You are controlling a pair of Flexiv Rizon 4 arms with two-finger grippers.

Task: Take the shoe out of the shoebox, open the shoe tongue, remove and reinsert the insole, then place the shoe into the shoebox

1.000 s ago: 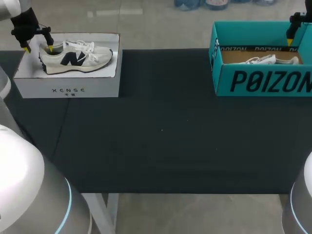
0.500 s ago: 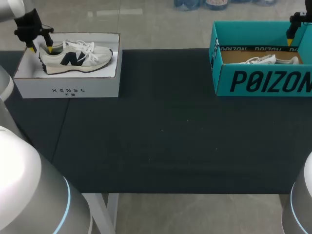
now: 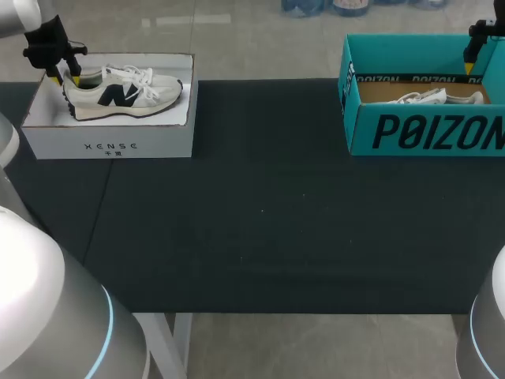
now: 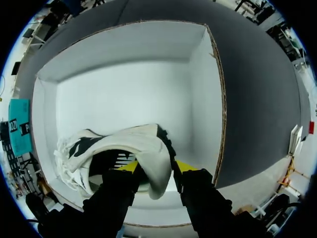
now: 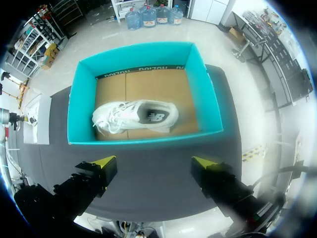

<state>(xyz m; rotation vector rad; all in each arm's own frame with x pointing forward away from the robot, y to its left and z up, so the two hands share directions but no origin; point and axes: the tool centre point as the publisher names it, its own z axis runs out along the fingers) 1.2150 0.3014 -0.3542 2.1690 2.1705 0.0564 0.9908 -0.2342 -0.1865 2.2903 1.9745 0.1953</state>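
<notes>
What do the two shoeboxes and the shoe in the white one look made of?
White shoebox: matte cardboard, seemingly; a brown raw edge lines its rim. Teal shoebox: printed cardboard with plain brown floor. Cream shoe: soft textile or suede, likely; white laces, dark side panel.

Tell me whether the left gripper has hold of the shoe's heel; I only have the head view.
Observer: Not yet. The left wrist view shows the left gripper still partly open around the grey-and-white shoe, one finger inside the collar and one outside the heel.
Operator: Check the right gripper's fingers.
Observer: The right wrist view shows the right gripper wide open with nothing between its fingers. The teal box is ahead of it.
Operator: Describe the shoe in that box.
Observer: The white shoe sits sole-down on the cardboard floor, and its insole shows through the opening.
</notes>
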